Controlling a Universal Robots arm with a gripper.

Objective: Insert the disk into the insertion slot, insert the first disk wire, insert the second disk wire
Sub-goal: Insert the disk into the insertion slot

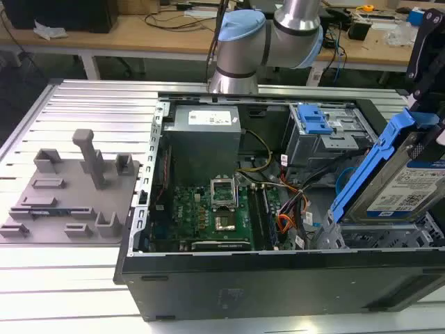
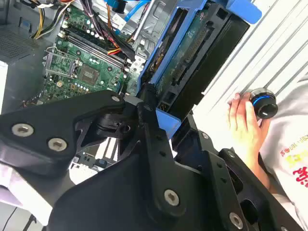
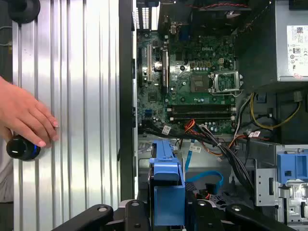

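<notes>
Disk (image 1: 407, 184) insertion is not done. In the exterior view I see it tilted in its blue carrier, raised over the insertion slot (image 1: 379, 238) at the exterior view's right, not seated. Its white-and-blue label carries print I won't read off. In the second wrist view the gripper (image 2: 154, 108) has its fingers clamped tight on the carrier's edge, and a hand (image 2: 243, 120) rests at a knob (image 2: 263, 103) on the bench (image 2: 269, 53). In the first wrist view the second disk wire (image 3: 207, 177) lies looped and loose, so I judge all 3 steps remain.
</notes>
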